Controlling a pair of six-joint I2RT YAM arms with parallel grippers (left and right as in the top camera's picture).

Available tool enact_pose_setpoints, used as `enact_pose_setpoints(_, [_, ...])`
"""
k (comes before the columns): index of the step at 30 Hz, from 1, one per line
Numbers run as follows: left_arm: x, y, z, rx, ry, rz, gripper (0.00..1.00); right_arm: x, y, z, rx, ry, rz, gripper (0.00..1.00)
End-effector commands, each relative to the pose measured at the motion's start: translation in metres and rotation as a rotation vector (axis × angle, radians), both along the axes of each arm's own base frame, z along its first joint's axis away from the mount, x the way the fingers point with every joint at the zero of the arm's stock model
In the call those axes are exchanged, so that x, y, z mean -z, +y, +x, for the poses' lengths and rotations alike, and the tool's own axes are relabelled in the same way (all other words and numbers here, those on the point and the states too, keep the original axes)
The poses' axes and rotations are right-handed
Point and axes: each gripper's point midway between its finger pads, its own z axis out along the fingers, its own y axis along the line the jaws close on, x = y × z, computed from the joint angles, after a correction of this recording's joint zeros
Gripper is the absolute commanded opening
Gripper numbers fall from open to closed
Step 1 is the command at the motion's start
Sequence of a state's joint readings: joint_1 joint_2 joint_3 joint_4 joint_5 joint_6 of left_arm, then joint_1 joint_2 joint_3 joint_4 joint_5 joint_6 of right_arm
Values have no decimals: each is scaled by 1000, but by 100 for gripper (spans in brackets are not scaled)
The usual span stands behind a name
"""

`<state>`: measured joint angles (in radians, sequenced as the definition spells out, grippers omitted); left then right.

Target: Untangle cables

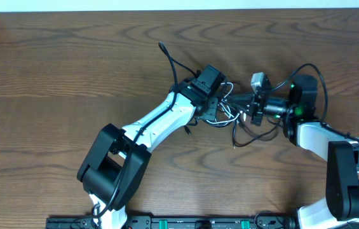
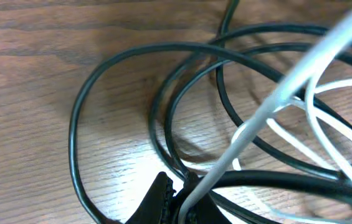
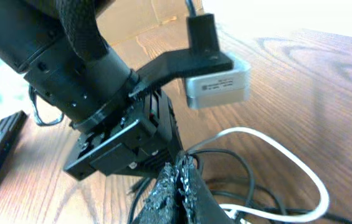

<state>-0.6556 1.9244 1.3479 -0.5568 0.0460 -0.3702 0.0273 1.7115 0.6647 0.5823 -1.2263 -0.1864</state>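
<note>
cables [image 1: 229, 113] lie in a loose knot on the bench [image 1: 52, 70], between the two grippers, which nearly meet over it. the left gripper [image 2: 177, 204] is closed on the white cord [image 2: 275, 99]: the cord comes out from between its fingers and rises taut, slanting away to that gripper's right. ahead of the left gripper the black cord [image 2: 119, 62] lies in several overlapping loops flat on the wood, and thinner white loops cross them on its right. the right gripper [image 3: 177, 186] has its pads pressed together, tips down among the strands; we cannot tell whether a strand is pinched between them. to its right a white loop arches up off the bench. the left arm's wrist camera [image 3: 216, 84] sits close in front of the right gripper. one end of the black cord lies close by the grippers.
</note>
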Motion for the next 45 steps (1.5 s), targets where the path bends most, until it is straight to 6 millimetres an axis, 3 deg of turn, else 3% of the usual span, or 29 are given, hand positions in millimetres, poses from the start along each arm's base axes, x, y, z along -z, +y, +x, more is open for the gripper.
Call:
enact_pose_setpoints(1, [9, 9, 1, -26, 9, 36, 8, -12, -2, -2, -28, 24, 48, 1])
enact_pose_setpoints(7, [9, 9, 1, -26, 9, 36, 8, -14, -2, -1, -26, 13, 52, 1])
enact_pose_setpoints(14, [9, 9, 1, -26, 9, 36, 8, -55, -13, 13, 23, -13, 141, 1])
enact_pose_setpoints(16, [9, 9, 1, -26, 9, 36, 8, -57, -13, 13, 23, -16, 146, 1])
enact_pose_setpoints(22, [9, 9, 1, -27, 9, 35, 8, -26, -13, 10, 24, 15, 79, 1])
enact_pose_setpoints(23, [9, 9, 1, -26, 8, 35, 8, -12, -16, 13, 65, 49, 46, 10])
enact_pose_setpoints(28, [7, 6, 5, -27, -9, 21, 8, 19, -13, 14, 122, 92, -57, 26])
enact_pose_setpoints(36, [7, 4, 7, -27, -18, 15, 8, 49, 14, 18, 186, 57, -238, 32])
enact_pose_setpoints(38, [7, 4, 7, -27, -17, 15, 8, 58, 19, 22, 235, 48, -303, 38])
enact_pose_setpoints(42, [7, 5, 7, -27, -17, 15, 8, 69, 22, 24, 278, 47, -379, 38])
enact_pose_setpoints(45, [7, 5, 7, -27, -17, 15, 8, 72, 24, 21, 266, 43, -394, 28])
